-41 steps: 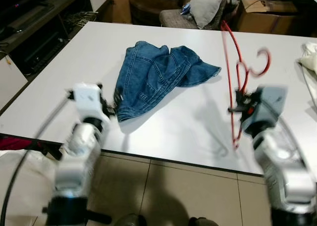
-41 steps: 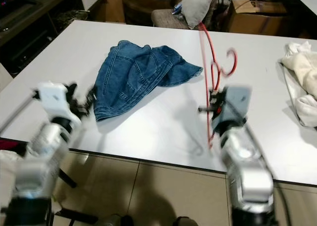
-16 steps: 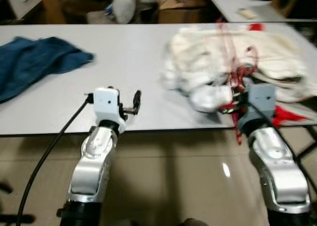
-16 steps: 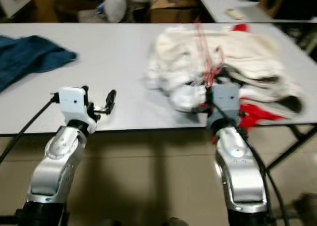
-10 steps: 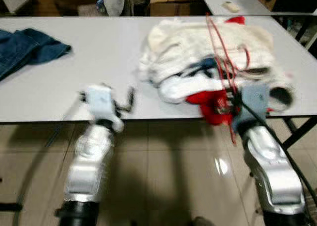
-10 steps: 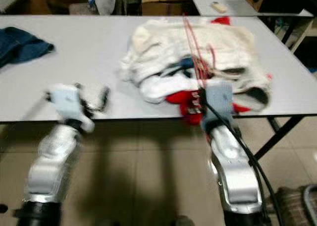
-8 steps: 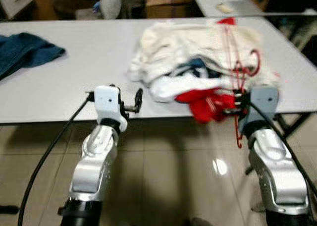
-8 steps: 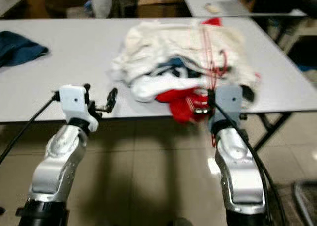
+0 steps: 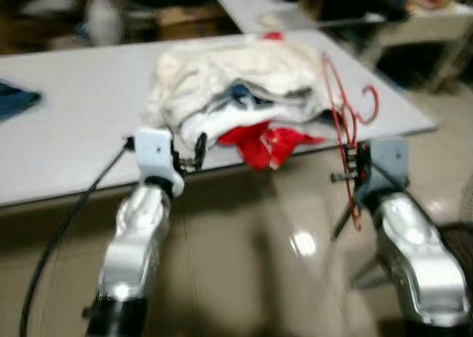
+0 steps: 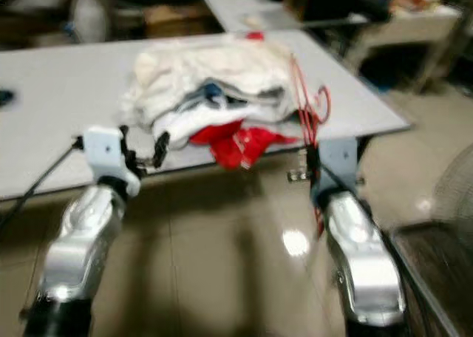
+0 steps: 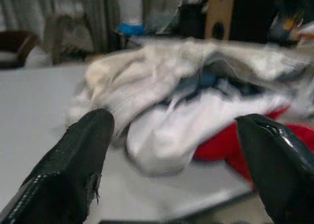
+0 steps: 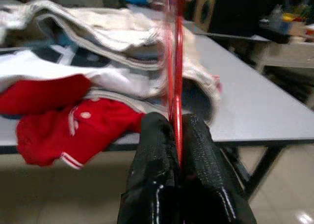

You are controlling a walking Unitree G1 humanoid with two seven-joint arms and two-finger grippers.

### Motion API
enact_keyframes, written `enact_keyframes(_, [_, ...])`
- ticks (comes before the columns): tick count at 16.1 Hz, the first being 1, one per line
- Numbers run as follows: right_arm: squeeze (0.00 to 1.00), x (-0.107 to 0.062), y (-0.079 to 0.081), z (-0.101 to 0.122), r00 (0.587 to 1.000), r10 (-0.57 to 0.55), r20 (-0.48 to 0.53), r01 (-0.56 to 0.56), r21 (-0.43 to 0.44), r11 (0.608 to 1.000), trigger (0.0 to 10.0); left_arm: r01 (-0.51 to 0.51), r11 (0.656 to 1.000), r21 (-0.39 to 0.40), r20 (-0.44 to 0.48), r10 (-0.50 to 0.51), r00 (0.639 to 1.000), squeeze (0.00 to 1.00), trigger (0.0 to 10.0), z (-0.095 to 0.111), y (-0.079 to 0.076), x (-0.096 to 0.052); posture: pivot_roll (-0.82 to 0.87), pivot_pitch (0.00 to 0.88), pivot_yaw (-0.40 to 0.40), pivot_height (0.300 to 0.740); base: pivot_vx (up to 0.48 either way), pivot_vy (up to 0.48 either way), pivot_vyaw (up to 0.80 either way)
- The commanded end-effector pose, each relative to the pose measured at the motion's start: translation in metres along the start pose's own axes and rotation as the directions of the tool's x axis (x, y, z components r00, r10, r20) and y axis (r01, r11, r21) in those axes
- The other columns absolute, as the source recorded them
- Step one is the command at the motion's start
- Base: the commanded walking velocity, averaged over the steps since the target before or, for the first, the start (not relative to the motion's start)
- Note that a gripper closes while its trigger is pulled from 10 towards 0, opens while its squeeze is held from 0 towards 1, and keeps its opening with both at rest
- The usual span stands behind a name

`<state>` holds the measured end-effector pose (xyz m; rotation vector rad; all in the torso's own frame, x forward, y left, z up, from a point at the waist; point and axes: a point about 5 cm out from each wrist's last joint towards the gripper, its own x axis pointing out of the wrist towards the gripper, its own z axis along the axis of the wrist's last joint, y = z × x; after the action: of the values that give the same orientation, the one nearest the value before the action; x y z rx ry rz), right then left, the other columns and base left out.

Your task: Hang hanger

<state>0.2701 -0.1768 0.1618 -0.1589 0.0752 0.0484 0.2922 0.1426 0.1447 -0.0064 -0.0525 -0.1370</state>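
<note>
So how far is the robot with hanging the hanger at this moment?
Done: the red hanger is picked up, clamped in the right gripper and held upright near the table corner. In hand: carrying it, beside the pile of clothes; the left gripper is open with nothing between its fingers. Left: the hanging itself; no rail or hook can be made out in these blurred views.

Silver arms, grey wrist blocks, black cables, black fingers (image 11: 73, 175).
</note>
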Motion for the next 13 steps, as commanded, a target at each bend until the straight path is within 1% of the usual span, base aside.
enact_keyframes(1, [0.0,-0.001,0.003,0.0,1.0,0.009,-0.006,-0.009,0.001,1.0,10.0,-0.002,1.0,0.007,0.003,0.002,1.0,0.45,10.0,0.003,0.002,0.002,-0.16,0.055,0.03,0.74,0.322,0.0,0.0])
enact_keyframes(2, [0.0,-0.001,0.004,0.0,1.0,0.015,-0.006,-0.015,0.013,1.0,10.0,-0.001,1.0,0.006,0.002,0.001,1.0,0.46,10.0,0.002,0.003,0.002,-0.16,0.055,0.03,0.74,0.322,0.0,0.0])
enact_keyframes(4, [0.0,-0.001,0.005,0.001,1.0,0.017,0.001,-0.017,0.009,1.0,10.0,0.005,1.0,-0.005,0.011,-0.005,1.0,0.45,10.0,0.004,0.003,0.002,-0.16,0.057,0.028,0.74,0.328,0.0,0.0])
enact_keyframes(6, [0.0,0.0,0.007,0.002,0.999,0.035,-0.003,-0.035,0.044,0.998,10.0,0.015,1.0,-0.003,0.015,-0.015,1.0,0.45,10.0,0.005,0.003,0.005,-0.16,0.056,0.029,0.74,0.324,0.0,0.0])
enact_keyframes(7, [0.0,0.001,0.006,0.002,0.999,0.032,-0.006,-0.032,0.047,0.998,10.0,0.025,1.0,0.002,0.02,-0.025,0.999,0.46,10.0,0.006,0.002,0.007,-0.16,0.053,0.03,0.74,0.322,0.0,-0.8])
enact_keyframes(9, [0.0,0.002,0.004,0.004,1.0,0.021,0.001,-0.021,0.029,0.999,10.0,0.04,0.999,0.008,0.033,-0.04,0.999,0.45,10.0,0.009,0.001,0.011,-0.16,0.053,0.029,0.74,0.326,0.0,-0.8])
enact_keyframes(13, [0.0,0.002,0.003,0.006,1.0,0.014,0.019,-0.014,0.001,1.0,10.0,0.082,0.996,0.036,0.045,-0.084,0.995,0.46,10.0,0.013,-0.001,0.022,-0.16,0.057,0.05,0.74,0.325,0.0,0.0])
